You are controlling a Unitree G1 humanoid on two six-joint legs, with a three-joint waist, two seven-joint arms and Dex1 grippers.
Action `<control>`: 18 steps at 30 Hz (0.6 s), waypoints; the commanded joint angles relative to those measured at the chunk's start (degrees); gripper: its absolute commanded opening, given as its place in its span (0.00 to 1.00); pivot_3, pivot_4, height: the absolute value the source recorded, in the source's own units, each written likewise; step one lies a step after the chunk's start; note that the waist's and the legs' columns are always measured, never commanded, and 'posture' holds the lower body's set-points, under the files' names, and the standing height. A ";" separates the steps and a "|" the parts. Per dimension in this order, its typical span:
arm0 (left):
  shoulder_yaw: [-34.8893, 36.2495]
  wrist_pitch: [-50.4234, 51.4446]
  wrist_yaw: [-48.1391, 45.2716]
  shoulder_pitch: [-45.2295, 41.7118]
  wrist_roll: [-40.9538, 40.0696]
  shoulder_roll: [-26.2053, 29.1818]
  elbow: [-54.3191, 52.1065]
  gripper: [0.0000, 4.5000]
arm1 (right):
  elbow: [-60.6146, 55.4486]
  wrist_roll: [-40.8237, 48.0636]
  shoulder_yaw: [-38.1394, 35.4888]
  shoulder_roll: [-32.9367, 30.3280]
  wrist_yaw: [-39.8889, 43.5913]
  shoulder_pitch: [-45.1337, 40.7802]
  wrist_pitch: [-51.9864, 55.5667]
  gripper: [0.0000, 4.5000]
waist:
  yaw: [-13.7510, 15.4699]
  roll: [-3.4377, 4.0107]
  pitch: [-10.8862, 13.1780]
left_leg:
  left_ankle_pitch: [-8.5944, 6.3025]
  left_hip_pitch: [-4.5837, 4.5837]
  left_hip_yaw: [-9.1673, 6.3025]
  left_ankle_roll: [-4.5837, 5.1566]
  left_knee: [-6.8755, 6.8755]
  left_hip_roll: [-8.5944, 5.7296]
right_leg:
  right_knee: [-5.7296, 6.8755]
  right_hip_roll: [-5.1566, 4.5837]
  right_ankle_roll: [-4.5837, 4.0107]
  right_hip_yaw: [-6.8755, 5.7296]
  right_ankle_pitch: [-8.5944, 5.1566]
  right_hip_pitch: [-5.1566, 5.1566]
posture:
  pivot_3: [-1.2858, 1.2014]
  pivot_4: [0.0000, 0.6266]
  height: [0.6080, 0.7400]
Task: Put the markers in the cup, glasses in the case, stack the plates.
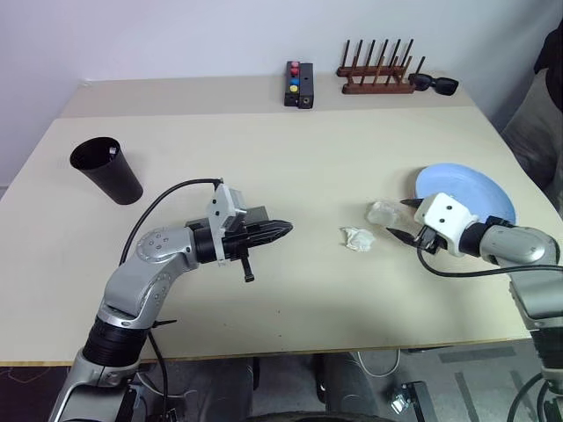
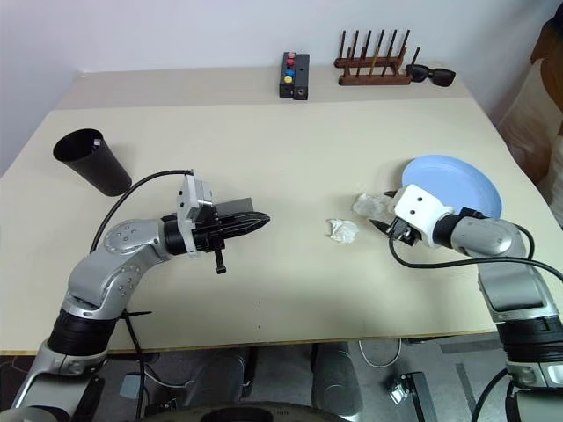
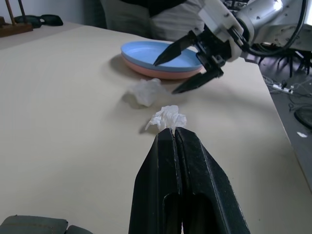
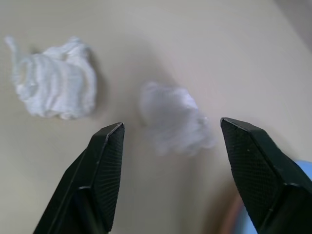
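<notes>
Right hand (image 4: 168, 141), fingers apart, faces a clear crumpled wad (image 4: 176, 124); left hand (image 1: 280, 230), fingers together, holds nothing.

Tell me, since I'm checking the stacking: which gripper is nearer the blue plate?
Right. The right gripper hangs open beside the blue plate; the left gripper, shut, is far across the table.

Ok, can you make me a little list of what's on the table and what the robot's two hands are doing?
plates: blue plate stacked on pink plate
cup: black cup upright, far left of the table
case: grey case just behind the left gripper
left gripper: shut, empty
right gripper: open, beside two crumpled white tissues
back edge: sunglasses, wooden rack, button box
</notes>
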 commanded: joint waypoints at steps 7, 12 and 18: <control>1.10 -1.29 0.46 0.16 -0.27 0.50 -1.92 0.00 | 8.63 -5.77 4.24 5.30 -5.21 -6.03 -6.04 0.68 | 0.00 0.00 0.00 | 0.00 0.00 0.00 0.00 -0.01 0.00 | 0.00 0.00 0.00 0.00 0.00 -0.01 | 0.52 0.24 0.95; 1.40 -1.56 0.71 0.27 -0.57 0.31 -1.91 0.00 | 11.75 -7.67 4.64 5.84 -7.22 -7.36 -7.88 0.21 | 0.03 0.00 0.00 | 0.00 0.00 0.00 0.00 0.00 -0.01 | 0.00 0.00 0.00 0.00 0.00 0.00 | 0.52 0.24 0.95; 1.49 -1.60 0.90 0.24 -0.82 0.31 -2.01 0.00 | 11.70 -8.36 3.65 5.27 -8.28 -7.86 -9.17 0.00 | 0.00 0.00 0.00 | 0.00 0.00 0.00 0.00 0.00 -0.01 | 0.00 0.00 0.00 0.00 0.01 0.00 | 0.52 0.24 0.95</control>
